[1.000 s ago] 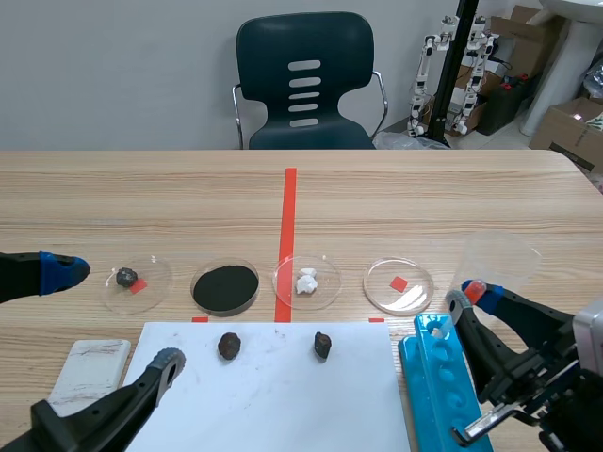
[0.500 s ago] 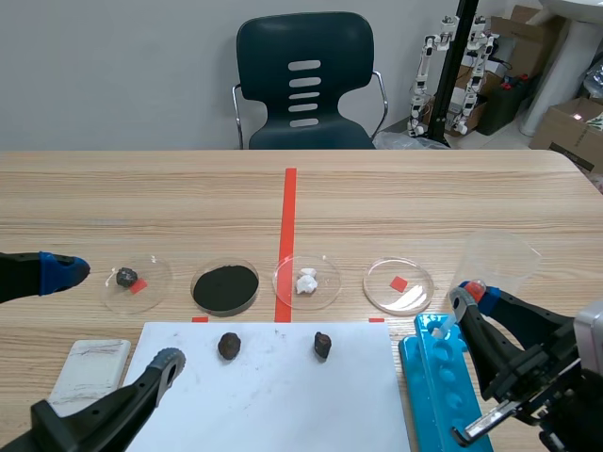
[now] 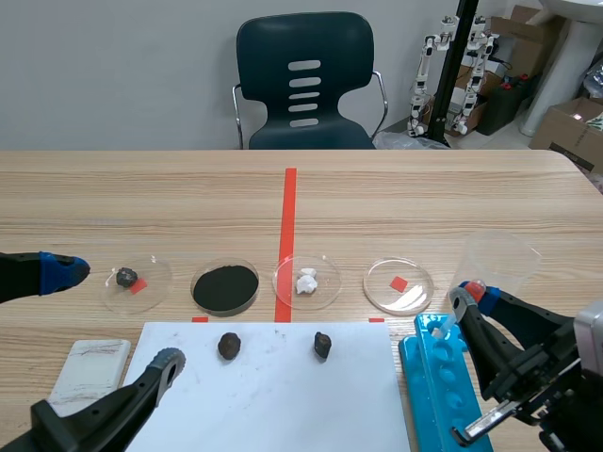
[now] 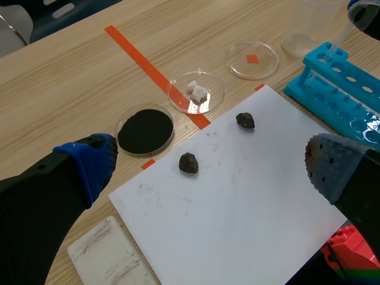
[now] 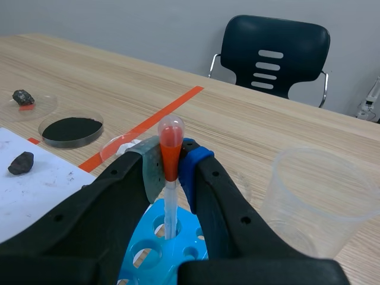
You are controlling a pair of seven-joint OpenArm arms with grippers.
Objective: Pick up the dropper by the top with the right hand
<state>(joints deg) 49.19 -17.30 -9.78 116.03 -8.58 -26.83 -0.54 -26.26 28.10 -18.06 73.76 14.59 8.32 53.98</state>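
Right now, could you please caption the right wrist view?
Right gripper shut on the dropper by its orange bulb, at the blue rack, clear cup beside.

The tool (image 5: pixel 171 165) grips the dropper (image 5: pixel 170 141) by its orange-red bulb, with the grey-green pad (image 5: pixel 152 169) on one side and the blue pad (image 5: pixel 189 168) on the other. The bulb's rounded top stands clear above the fingers. The dropper is upright, and its clear stem runs down into a hole of the blue rack (image 5: pixel 148 252) under the tool. A clear cup (image 5: pixel 317 196) stands on the worktop (image 5: pixel 249 119) just beside the tool. On the other side lies a white sheet (image 5: pixel 29 196) with a dark stone (image 5: pixel 21 162) on it. Beyond that are a dish of black powder (image 5: pixel 71 129) and a further dish (image 5: pixel 35 104) holding a small dark lump. A tape line (image 5: pixel 142 127) runs away toward a dark chair (image 5: pixel 276 50).
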